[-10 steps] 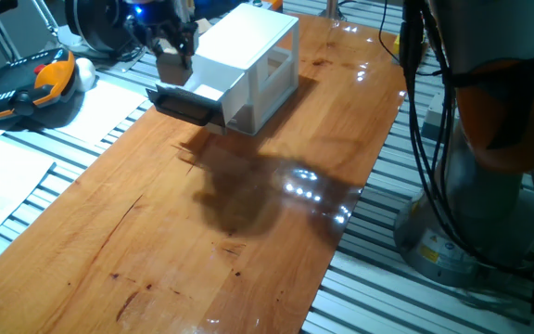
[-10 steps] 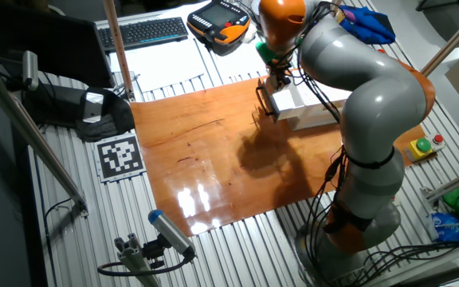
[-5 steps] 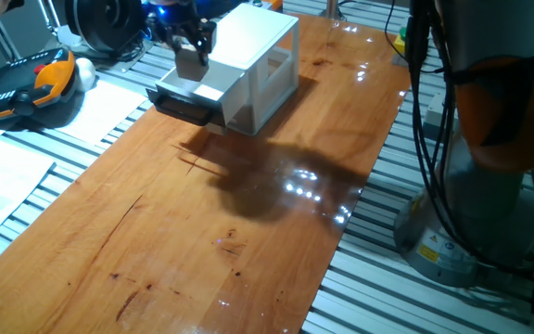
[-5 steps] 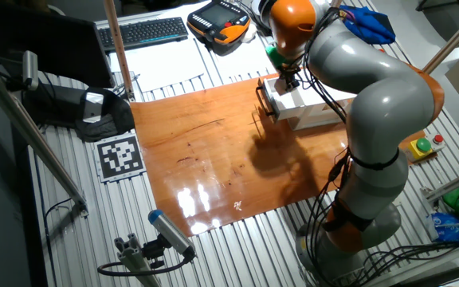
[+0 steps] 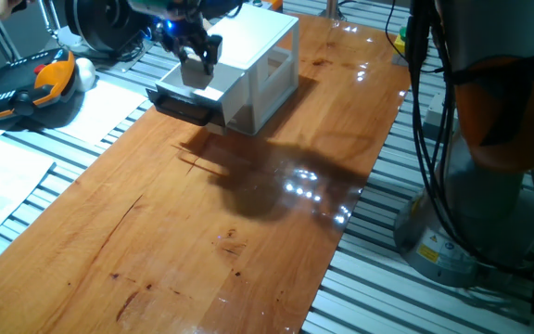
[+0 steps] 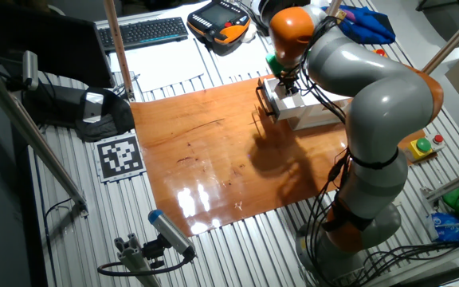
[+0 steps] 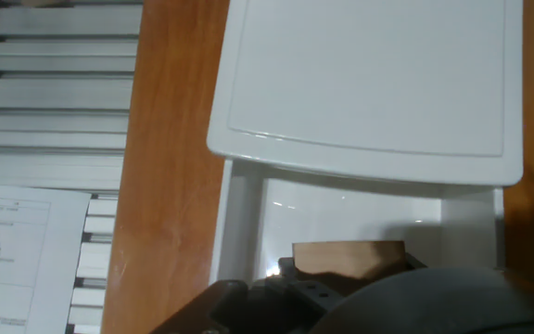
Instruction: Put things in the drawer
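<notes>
We see the tool (image 5: 197,57) has moved from the handle to over the open drawer (image 5: 213,94), gripping a cube (image 7: 348,256); release looks next.

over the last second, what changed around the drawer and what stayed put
The claw, shut on the wooden cube, carried it from above the drawer's dark handle end back toward the white cabinet and down over the open upper drawer. It has not let go. Cabinet and drawer stayed put.
</notes>
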